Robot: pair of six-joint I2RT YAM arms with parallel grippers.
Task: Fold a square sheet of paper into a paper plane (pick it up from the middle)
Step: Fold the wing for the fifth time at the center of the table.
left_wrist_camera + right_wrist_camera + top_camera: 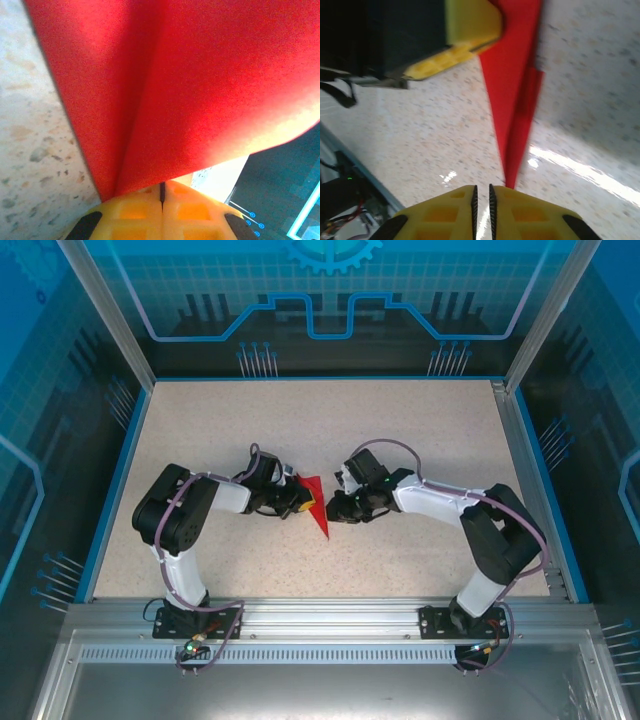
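The red paper plane is a narrow folded dart at the table's middle, its sharp tip pointing toward the near edge. My left gripper is shut on its wide end. In the left wrist view the yellow jaws meet with the creased red paper fanning out just above them. My right gripper sits close on the plane's right side. In the right wrist view its jaws stand apart by a narrow slit with nothing between them. The plane's tip ends just right of that slit.
The speckled beige table has a blue rim and glass walls around it. A metal rail runs along the near edge by both arm bases. The left gripper's yellow finger shows at the top of the right wrist view.
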